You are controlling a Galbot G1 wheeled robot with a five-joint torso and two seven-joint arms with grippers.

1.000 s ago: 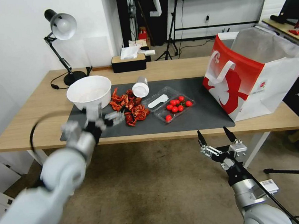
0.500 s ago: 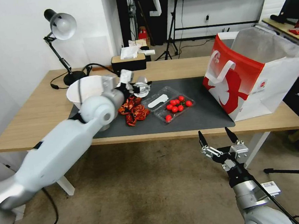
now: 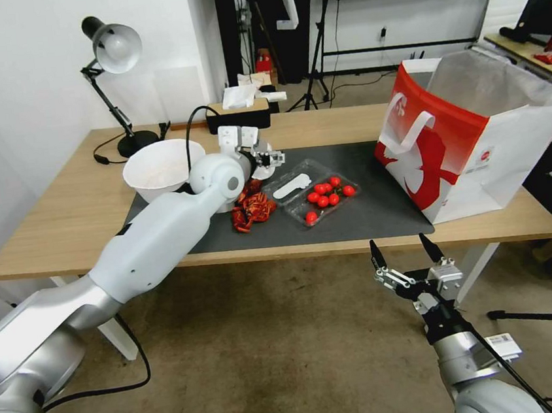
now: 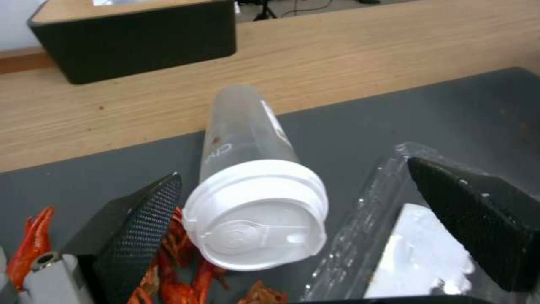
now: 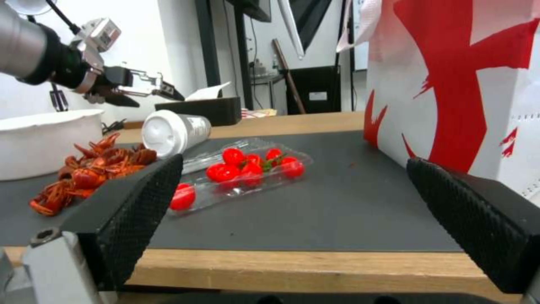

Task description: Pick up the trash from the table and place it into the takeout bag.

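A: Changed in the last second?

B: Swung the left tool (image 3: pixel 269 158) down from the near edge of the desk (image 3: pixel 60 216), past the white bowl (image 3: pixel 163 169) and out over the dark mat (image 3: pixel 368 210). Now hangs spread wide just above the white cup (image 4: pixel 256 211), one finger to each side, touching nothing.

A: And the cup?

B: Lying on its side on the mat, lid toward the left wrist camera, just beside the red crayfish shells (image 3: pixel 253 209) and the clear tomato tray (image 3: pixel 324 198). Not lifted yet.

A: Right tool (image 3: pixel 400 249)?

B: Parked low in front of the desk, released, unmoved.

A: Meaning for the job?

B: Looks lined up for a first grasp; probably needs only lowering and closing. Then a long carry to the takeout bag (image 3: pixel 472 133), standing open at the desk's right end, well apart from the cup.
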